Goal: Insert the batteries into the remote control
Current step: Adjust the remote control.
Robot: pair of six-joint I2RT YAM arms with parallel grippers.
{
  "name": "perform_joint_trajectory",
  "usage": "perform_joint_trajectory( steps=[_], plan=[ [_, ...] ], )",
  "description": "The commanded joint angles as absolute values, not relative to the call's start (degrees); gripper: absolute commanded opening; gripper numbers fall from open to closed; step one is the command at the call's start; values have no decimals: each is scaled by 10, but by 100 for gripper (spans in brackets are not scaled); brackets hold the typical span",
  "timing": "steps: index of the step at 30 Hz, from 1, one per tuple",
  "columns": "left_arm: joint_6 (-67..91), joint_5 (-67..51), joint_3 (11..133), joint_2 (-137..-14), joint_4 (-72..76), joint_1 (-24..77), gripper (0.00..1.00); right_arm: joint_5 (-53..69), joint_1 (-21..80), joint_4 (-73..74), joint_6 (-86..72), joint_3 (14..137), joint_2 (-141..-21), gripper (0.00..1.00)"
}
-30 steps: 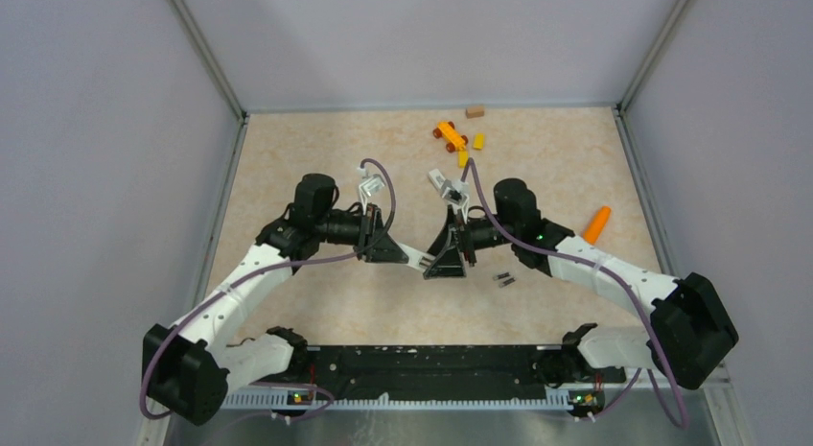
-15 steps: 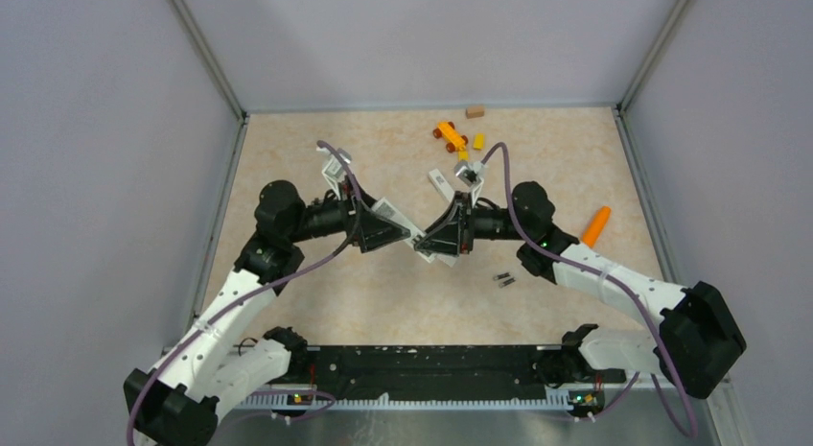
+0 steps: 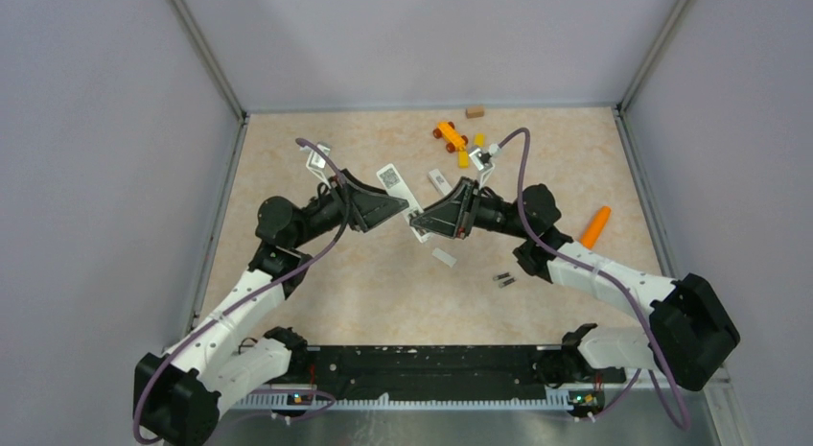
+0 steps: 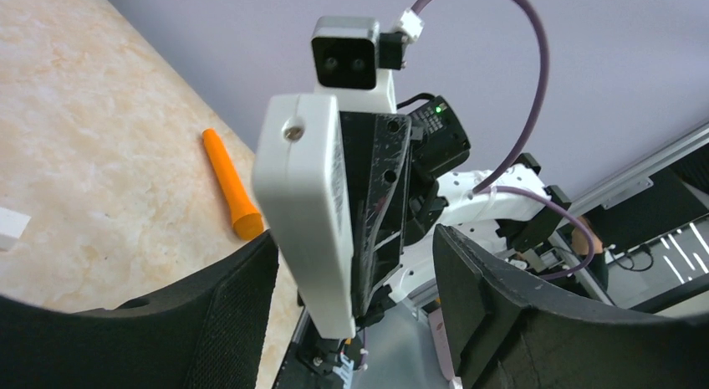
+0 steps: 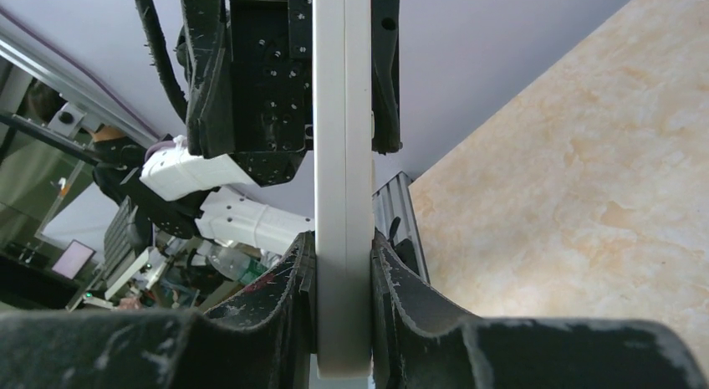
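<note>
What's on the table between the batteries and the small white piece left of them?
Nothing: bare tabletop separates the batteries and the white piece, as the top view shows.

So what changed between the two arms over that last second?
Both arms rose and swung toward the far side. The left gripper opened and let go. The right gripper closed on the remote control and now holds it alone. A small white piece now lies uncovered on the table below. The batteries and the orange stick stayed put.
</note>
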State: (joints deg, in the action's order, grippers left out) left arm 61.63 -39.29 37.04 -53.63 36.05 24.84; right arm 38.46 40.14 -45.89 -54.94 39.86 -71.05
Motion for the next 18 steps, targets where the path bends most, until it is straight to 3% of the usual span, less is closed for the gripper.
perform_joint_trajectory(
  steps=[1,7,9,12,14,16,18],
  plan=[
    [643,-367,366,-540,434,248,69,384,407,-513,-570,422,-711,0],
    [641,-353,360,-550,435,248,46,393,406,-510,-569,425,-716,0],
    [638,-353,360,-554,434,248,33,400,406,-507,-568,427,-718,0],
    [617,-355,362,-557,432,248,5,414,406,-485,-554,431,-720,3],
    [583,-358,365,-554,406,247,0,403,405,-448,-529,431,-711,22],
    [527,-360,369,-544,369,248,0,368,403,-376,-490,431,-691,50],
    [471,-358,371,-531,328,247,0,324,398,-311,-459,428,-660,65]
  ],
)
